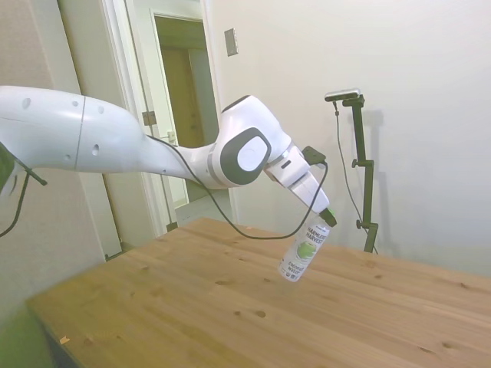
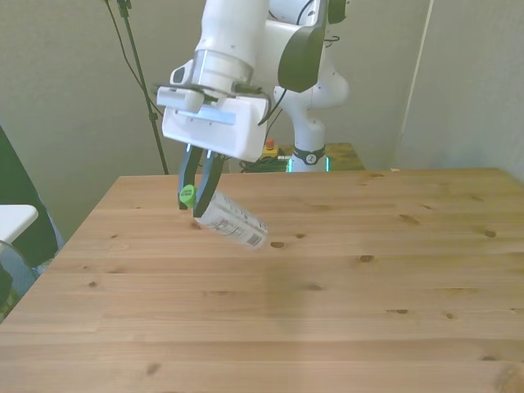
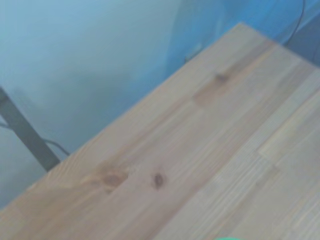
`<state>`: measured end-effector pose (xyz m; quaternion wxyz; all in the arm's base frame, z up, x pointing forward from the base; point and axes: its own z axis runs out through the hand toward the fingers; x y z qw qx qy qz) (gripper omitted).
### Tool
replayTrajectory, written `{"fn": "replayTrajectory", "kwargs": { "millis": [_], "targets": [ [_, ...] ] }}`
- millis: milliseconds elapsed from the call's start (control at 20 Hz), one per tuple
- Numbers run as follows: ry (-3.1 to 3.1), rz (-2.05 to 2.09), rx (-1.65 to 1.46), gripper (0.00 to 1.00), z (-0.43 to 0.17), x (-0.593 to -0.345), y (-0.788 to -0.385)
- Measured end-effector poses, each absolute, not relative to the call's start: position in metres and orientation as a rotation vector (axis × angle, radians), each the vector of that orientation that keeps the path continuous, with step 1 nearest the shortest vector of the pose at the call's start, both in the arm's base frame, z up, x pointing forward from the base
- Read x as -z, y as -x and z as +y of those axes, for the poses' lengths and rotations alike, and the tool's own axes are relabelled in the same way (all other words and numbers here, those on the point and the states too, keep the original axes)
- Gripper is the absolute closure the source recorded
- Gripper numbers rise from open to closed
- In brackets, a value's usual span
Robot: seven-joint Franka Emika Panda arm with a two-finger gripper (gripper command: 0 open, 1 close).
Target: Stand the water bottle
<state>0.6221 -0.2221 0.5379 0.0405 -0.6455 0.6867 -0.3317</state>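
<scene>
A: Water bottle (image 1: 304,251) is in the air, and your claw (image 2: 199,195) has it pinched right at the neck, just under the green cap (image 2: 187,195).

B: Confirmed from the side view. It hangs off the claw (image 1: 328,217) at a slant, cap up around one o'clock, base down around seven. Not upright.

A: In the front view the tilt runs the other way for you: cap at ten o'clock, base at four, white label with black print facing out.

B: Is the base touching the counter (image 1: 230,307)?

A: From the side view, no. You can see bare wood below it. The front view agrees, with the bottle (image 2: 232,221) over the counter (image 2: 327,311) near its far edge, toward the front view's left.

B: And the wrist view?

A: Soft focus. You get wood planks (image 3: 210,150) with a couple of dark knots, and a sliver of green (image 3: 229,238) at the frame's edge. I cannot tell what that sliver is.

B: Dark fingers (image 2: 186,176) sit on either side of the cap, closed in on the neck.
</scene>
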Motion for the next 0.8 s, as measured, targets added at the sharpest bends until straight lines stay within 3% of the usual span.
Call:
{"fn": "replayTrajectory", "kwargs": {
  "millis": [200,350,550,800],
  "targets": [
    [1.959,2.084,1.199,1.00,-0.172,-0.527,-0.609],
    [1.943,2.090,1.230,1.00,-0.169,-0.527,-0.606],
    [1.901,2.053,1.275,1.00,-0.154,-0.526,-0.611],
    [1.866,2.013,1.420,1.00,-0.113,-0.504,-0.629]
  ]
}}
